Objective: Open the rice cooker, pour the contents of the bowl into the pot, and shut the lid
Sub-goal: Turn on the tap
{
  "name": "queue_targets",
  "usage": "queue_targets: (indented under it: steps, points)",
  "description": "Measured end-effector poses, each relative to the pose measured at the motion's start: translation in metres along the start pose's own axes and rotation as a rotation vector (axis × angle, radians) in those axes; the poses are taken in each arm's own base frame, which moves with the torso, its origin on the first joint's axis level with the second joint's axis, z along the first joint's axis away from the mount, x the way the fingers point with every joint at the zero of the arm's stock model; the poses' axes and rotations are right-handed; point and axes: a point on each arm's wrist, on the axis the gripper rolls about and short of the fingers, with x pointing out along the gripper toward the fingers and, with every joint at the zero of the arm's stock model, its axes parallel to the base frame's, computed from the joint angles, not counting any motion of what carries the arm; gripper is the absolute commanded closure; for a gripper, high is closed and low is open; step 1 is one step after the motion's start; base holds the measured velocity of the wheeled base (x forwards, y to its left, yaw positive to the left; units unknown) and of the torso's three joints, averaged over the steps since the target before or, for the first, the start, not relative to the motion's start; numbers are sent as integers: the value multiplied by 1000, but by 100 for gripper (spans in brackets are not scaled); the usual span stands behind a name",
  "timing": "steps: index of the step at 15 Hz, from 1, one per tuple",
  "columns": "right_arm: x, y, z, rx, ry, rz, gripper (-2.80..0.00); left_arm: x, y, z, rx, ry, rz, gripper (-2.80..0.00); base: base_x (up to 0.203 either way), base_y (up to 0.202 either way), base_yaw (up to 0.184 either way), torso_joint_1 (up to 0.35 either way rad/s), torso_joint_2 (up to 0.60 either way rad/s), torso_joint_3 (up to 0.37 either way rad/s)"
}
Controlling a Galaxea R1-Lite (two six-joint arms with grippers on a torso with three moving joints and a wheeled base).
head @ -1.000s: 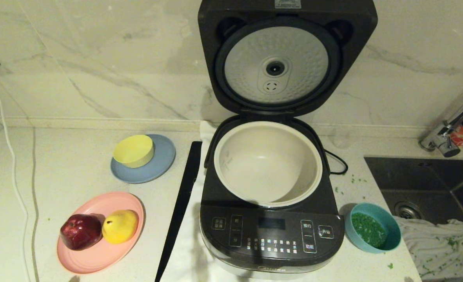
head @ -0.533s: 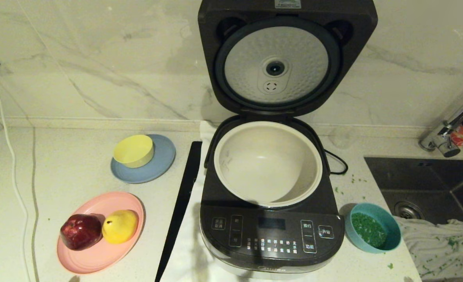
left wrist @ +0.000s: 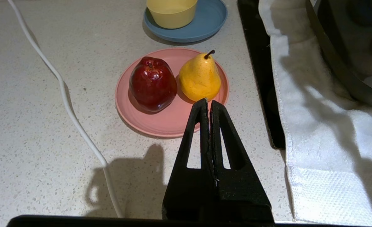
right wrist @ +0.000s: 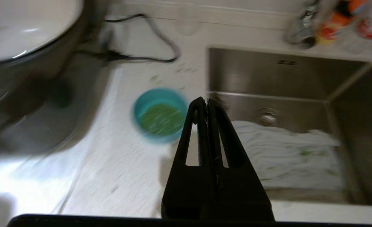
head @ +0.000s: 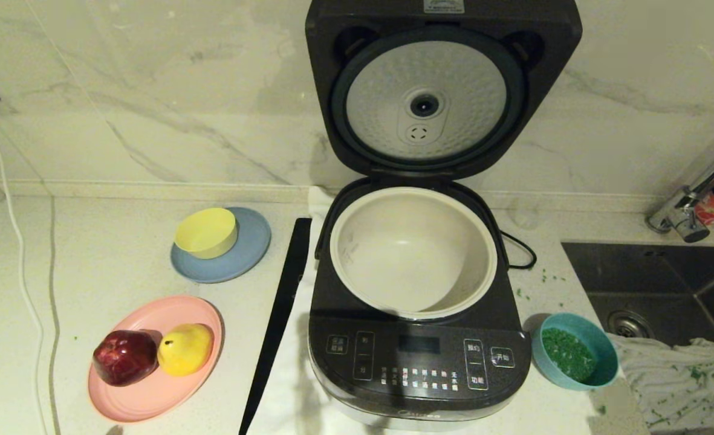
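The dark grey rice cooker stands mid-counter with its lid swung up, dimpled silver underside showing. Inside, the cream-white pot holds nothing. The teal bowl of chopped green contents rests on the counter to the cooker's right. In the right wrist view the bowl lies just ahead of my shut right gripper, which hovers above the counter, apart from the bowl. My left gripper is shut and empty, low near the pink plate. Neither gripper shows in the head view.
A pink plate carries a red apple and a yellow pear. A yellow bowl sits on a blue plate. A black strip lies left of the cooker. The sink with a white cloth is at right.
Nothing in the head view has moved. The blurred right wrist view shows that arm in motion.
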Motion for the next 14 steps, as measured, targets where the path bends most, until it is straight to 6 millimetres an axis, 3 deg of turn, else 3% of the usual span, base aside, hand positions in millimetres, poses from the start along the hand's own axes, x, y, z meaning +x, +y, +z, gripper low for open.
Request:
queue_targets:
  steps: [3,6,11,14]
  points:
    - [59,-3,36,-31,86,-110,0,0,0,0,-1,0,0,0,0,0,0,0,0,0]
    - [143,-10,51,-82,163,-269,0,0,0,0,-1,0,0,0,0,0,0,0,0,0]
    - [283,-45,30,-119,180,-498,0,0,0,0,0,0,0,0,0,0,0,0,0,0]
    - [347,-76,11,-127,128,-593,0,0,0,0,-1,0,0,0,0,0,0,0,0,0]
